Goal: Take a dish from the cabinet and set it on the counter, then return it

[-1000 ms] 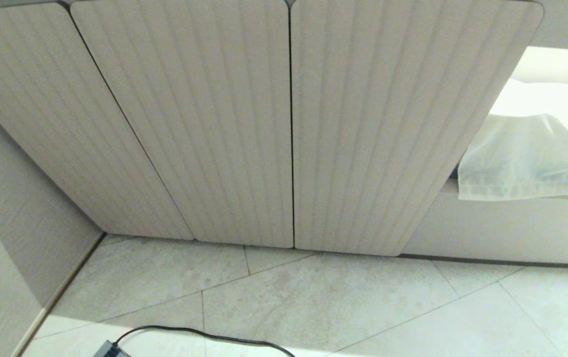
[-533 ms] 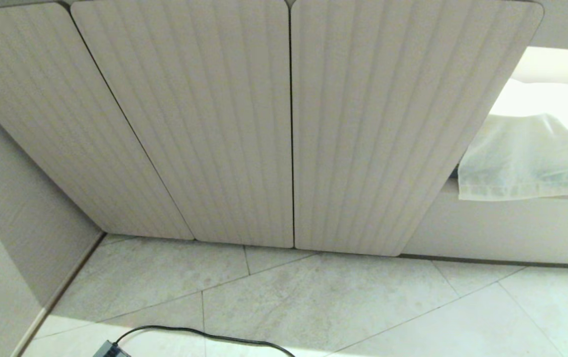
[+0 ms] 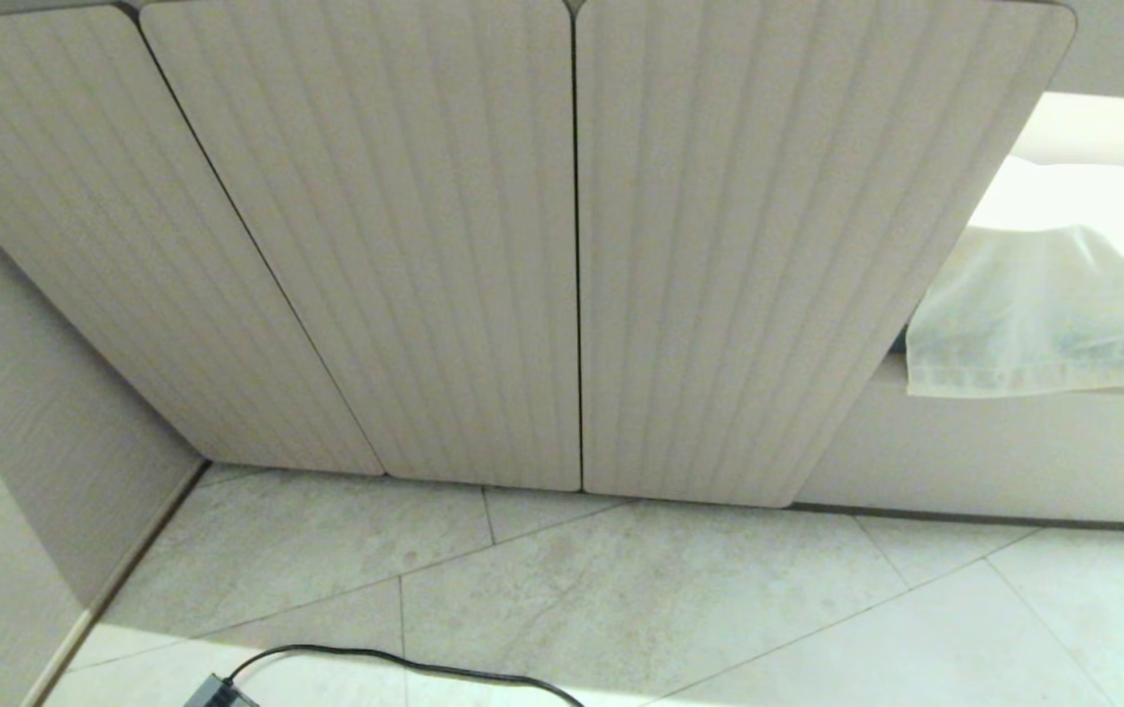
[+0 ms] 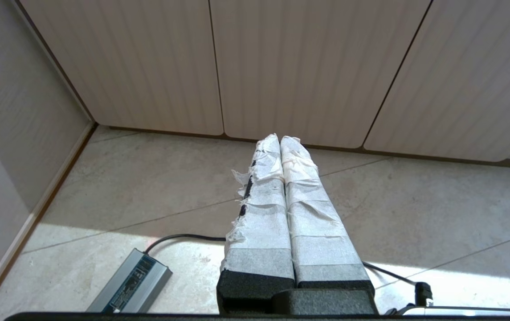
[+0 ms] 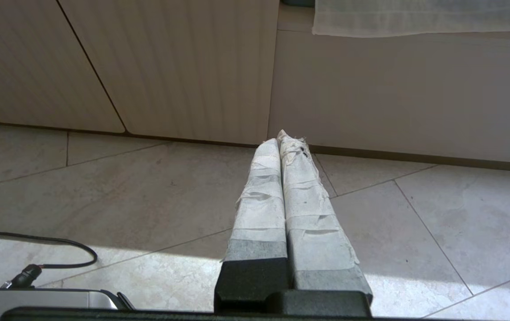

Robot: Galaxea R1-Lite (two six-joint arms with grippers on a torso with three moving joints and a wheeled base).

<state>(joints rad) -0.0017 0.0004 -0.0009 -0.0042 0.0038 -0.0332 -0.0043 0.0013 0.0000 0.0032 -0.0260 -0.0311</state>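
Head view first: nearest the robot, a black cable (image 3: 404, 663) runs across the pale floor tiles (image 3: 640, 609) to a small grey power box (image 3: 218, 693) at the lower edge. Neither arm shows in that view. Left wrist view shows the left gripper (image 4: 280, 139) hanging low over the tiles, its tape-wrapped fingers (image 4: 261, 209) pressed together with nothing between them; the grey power box (image 4: 132, 281) lies on the floor just beside it, with the black cable (image 4: 183, 237) leading away behind the fingers. Right wrist view shows the right gripper (image 5: 281, 137) likewise low above the tiles (image 5: 148, 196), its taped fingers (image 5: 308, 209) closed flat against each other and empty, tips aimed toward the foot of the cabinet (image 5: 183, 67). Farther on, the cabinet (image 3: 571, 245) stands on the floor with its three ribbed, round-cornered doors all closed, narrow dark gaps between them. A plain beige wall panel (image 3: 22, 412) meets the cabinet on the robot's left. To the right of the doors sits a lower plain panel (image 3: 1003, 462), and above it a sheer white cloth (image 3: 1043, 314) hangs over an edge in bright light. The dish cannot be seen in any view, and neither can the counter.
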